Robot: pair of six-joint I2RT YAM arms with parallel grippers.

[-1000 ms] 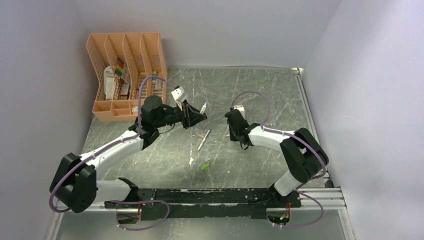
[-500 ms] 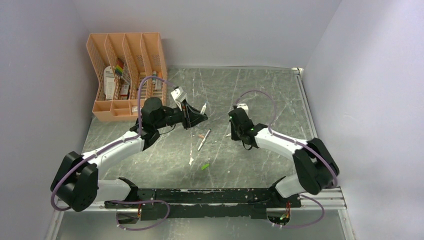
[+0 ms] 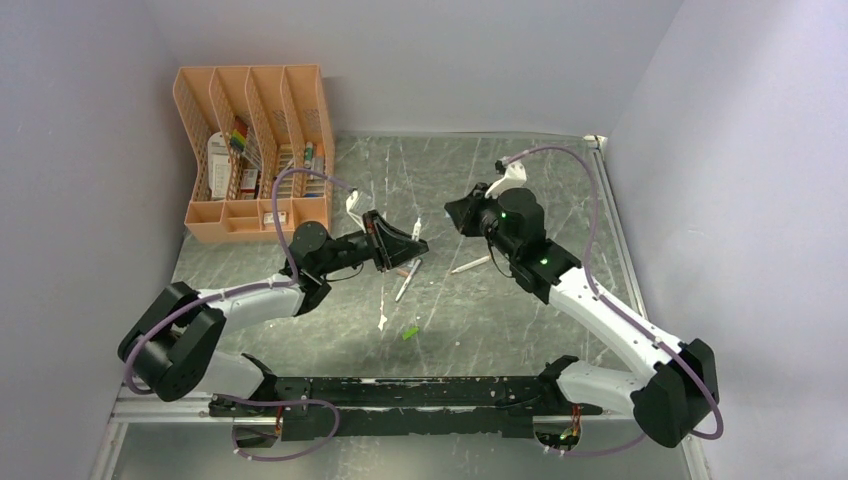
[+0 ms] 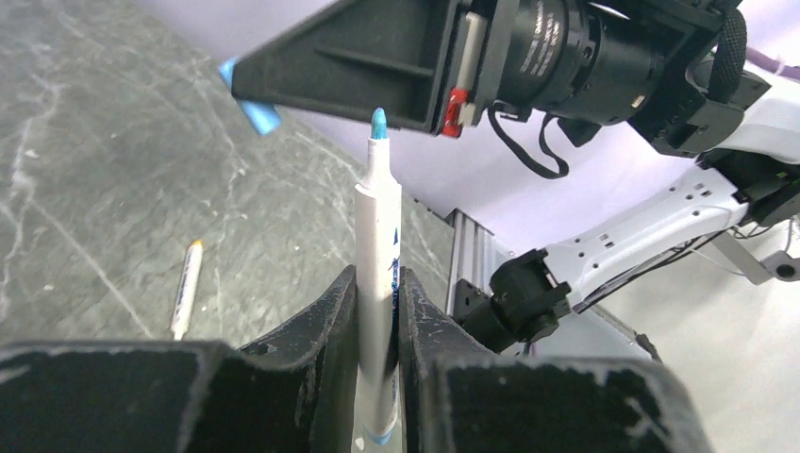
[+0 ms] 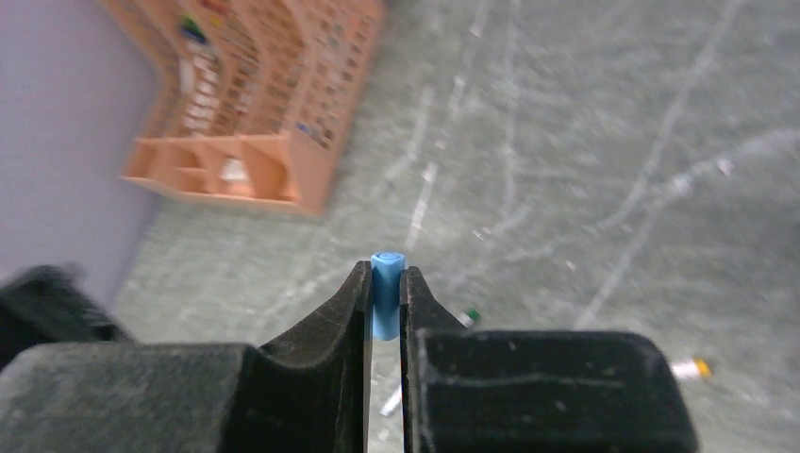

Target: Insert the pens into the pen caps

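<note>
The left gripper (image 4: pixel 377 285) was closed on a white blue-tipped pen (image 4: pixel 377 236), holding it raised above the bench (image 3: pixel 560 200) with its tip aimed toward the right gripper (image 3: pixel 455 215). The right gripper was pinched shut on the blue cap (image 5: pixel 386 294), held in the air near the pen's tip but apart from it. An orange-tipped pen (image 3: pixel 470 265) and another pen (image 3: pixel 404 283) lay on the bench between the arms. The green cap (image 3: pixel 410 332) lay nearer the arm bases. A peach mesh organiser (image 3: pixel 250 150) stood at the far left corner.
</note>
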